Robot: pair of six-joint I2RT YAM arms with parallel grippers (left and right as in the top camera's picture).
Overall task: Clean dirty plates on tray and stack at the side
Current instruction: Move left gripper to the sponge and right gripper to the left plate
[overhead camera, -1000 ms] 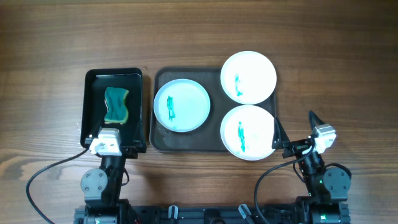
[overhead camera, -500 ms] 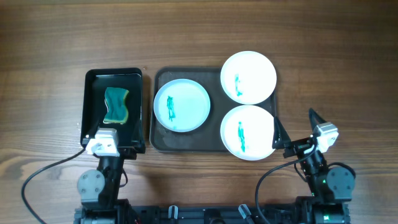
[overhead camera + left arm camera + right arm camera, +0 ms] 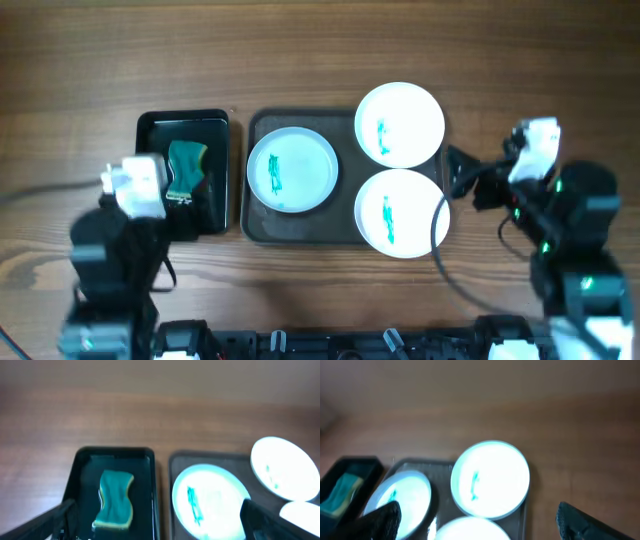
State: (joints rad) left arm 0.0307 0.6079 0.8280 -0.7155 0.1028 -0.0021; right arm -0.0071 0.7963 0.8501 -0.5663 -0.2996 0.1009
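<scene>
Three white plates with teal smears lie on the dark grey tray (image 3: 300, 226): one at the left (image 3: 292, 169), one at the far right (image 3: 400, 124), one at the near right (image 3: 397, 213). A teal sponge (image 3: 186, 168) lies in the black container (image 3: 150, 128) left of the tray. My left gripper (image 3: 180, 205) hovers over the container's near part, open and empty. In the left wrist view its fingers (image 3: 160, 527) frame the sponge (image 3: 115, 499) and the left plate (image 3: 210, 501). My right gripper (image 3: 462, 178) is open and empty just right of the tray. In the right wrist view it (image 3: 480, 527) faces the far right plate (image 3: 490, 480).
Wooden table (image 3: 320, 50) all round. The black container stands close against the tray's left edge. The arm bases and cables are along the near edge.
Both arms have lifted from the near edge and moved forward. The left one is now over the sponge container and the right one beside the tray's right edge. Plates and sponge have not moved.
</scene>
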